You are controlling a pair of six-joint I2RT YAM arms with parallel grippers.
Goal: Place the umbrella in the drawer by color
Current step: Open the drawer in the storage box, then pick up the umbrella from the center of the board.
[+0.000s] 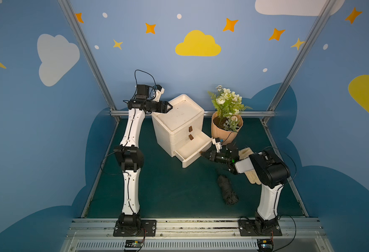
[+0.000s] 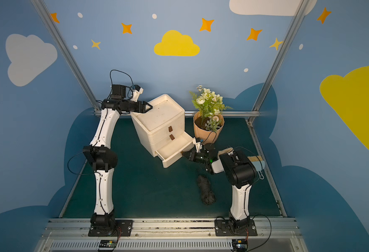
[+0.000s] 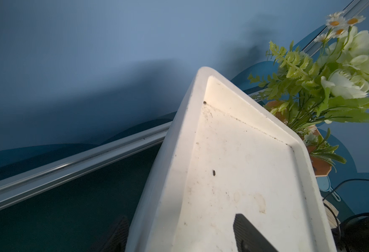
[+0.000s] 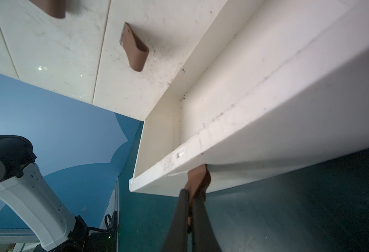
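A dark folded umbrella (image 1: 227, 189) (image 2: 206, 189) lies on the green mat, in front of the white three-drawer cabinet (image 1: 179, 115) (image 2: 159, 115). The cabinet's bottom drawer (image 1: 192, 161) (image 2: 172, 160) (image 4: 266, 109) is pulled out and holds nothing. My right gripper (image 1: 203, 154) (image 2: 184, 154) (image 4: 190, 193) is shut on that drawer's brown handle (image 4: 197, 179). At the cabinet's top back corner, my left gripper (image 1: 170, 107) (image 2: 149, 107) (image 3: 180, 217) is open. One of its fingers (image 3: 244, 229) is over the recessed top and the other is outside the wall.
A flower pot (image 1: 226, 128) (image 2: 208, 131) stands just behind the open drawer. A cream-coloured item (image 1: 252, 176) lies partly hidden under my right arm. A brush-like object (image 2: 256, 162) lies near the right rail. The two upper drawers are closed.
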